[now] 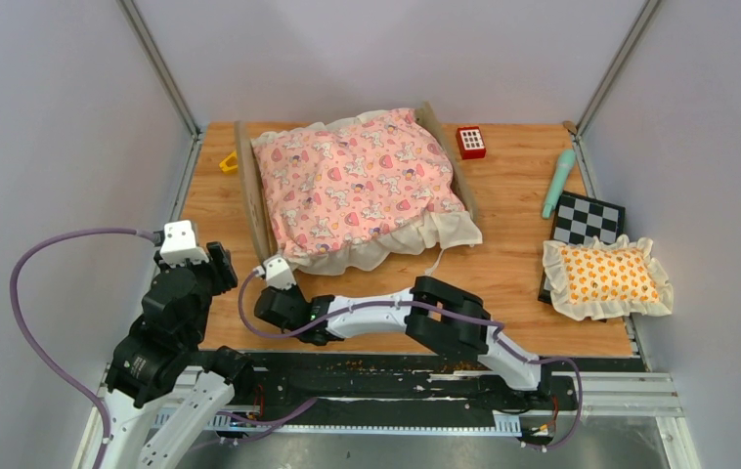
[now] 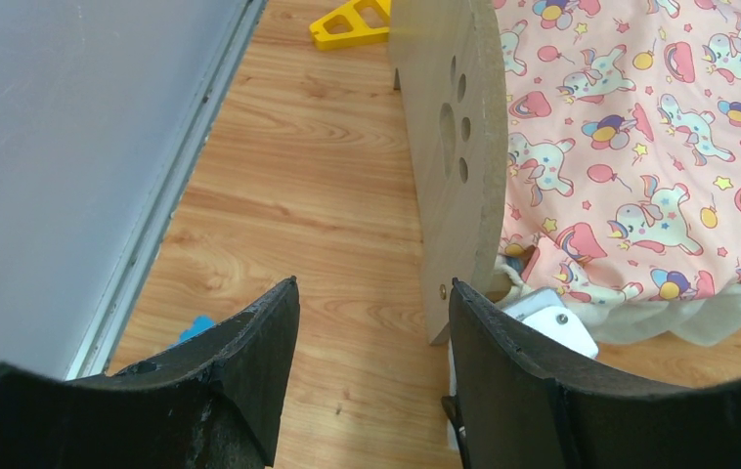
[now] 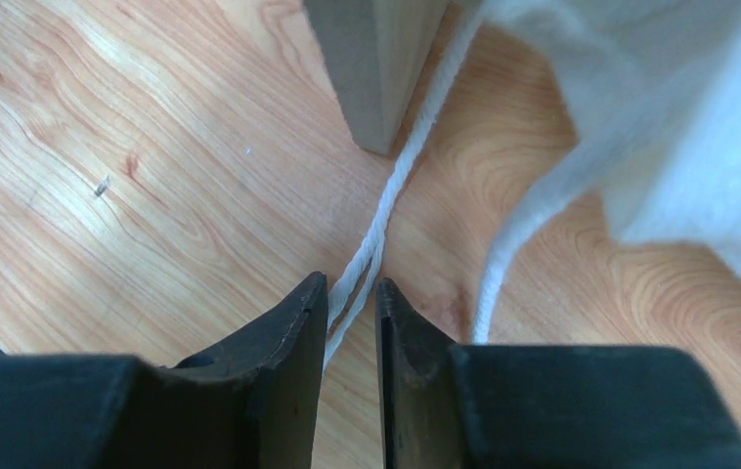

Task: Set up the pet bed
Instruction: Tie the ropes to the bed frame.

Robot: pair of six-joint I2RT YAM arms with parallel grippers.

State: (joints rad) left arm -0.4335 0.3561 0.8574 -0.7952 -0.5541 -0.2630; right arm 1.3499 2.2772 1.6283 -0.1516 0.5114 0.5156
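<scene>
The pet bed's light-wood frame (image 1: 249,186) stands at the back centre of the table, with the pink unicorn quilt (image 1: 357,181) spread over it; the mattress is hidden. In the left wrist view the paw-print headboard (image 2: 455,147) stands just ahead beside the quilt (image 2: 640,147). My left gripper (image 2: 374,283) is open and empty, high over the table left of the bed's near corner (image 1: 218,262). My right gripper (image 1: 271,268) is at that corner. Its jaws (image 3: 352,281) are nearly together, with a thin white cord (image 3: 396,186) running between them past a bed leg (image 3: 376,68).
The orange-patterned frilled pillow (image 1: 606,277) lies at the right on a checkered board (image 1: 589,217). A teal pen (image 1: 557,183), a red block (image 1: 471,142) and a yellow piece (image 1: 229,164) lie near the back. White quilt ruffle (image 3: 679,117) hangs right of the leg.
</scene>
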